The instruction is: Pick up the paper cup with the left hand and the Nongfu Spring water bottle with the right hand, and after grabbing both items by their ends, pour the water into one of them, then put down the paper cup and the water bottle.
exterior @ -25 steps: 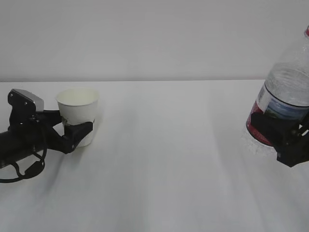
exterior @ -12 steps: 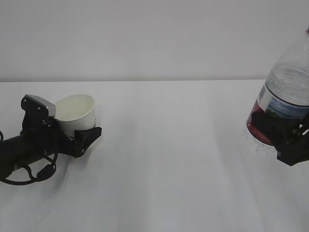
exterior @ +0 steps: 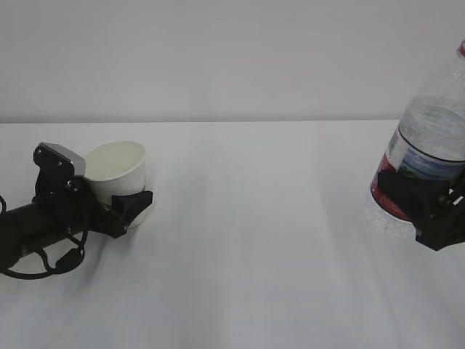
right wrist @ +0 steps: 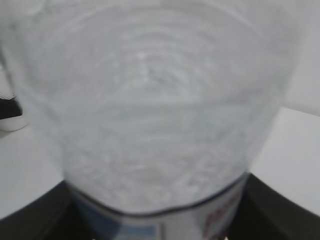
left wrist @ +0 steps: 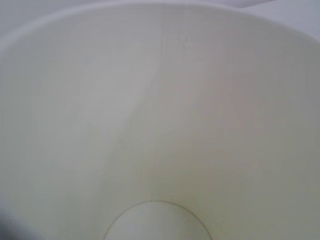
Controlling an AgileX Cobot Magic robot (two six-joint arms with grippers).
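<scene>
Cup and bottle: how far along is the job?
Done: the right gripper holds the water bottle near its base, lifted and leaning. In hand: the left gripper sits around the paper cup, which tilts toward the arm low over the table; the cup's inside looks dry. Left: the pour, then setting both down.

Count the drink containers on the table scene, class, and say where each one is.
2. The paper cup sits tilted at the left between the left end effector's fingers; the water bottle is at the right edge, held above the table.
</scene>
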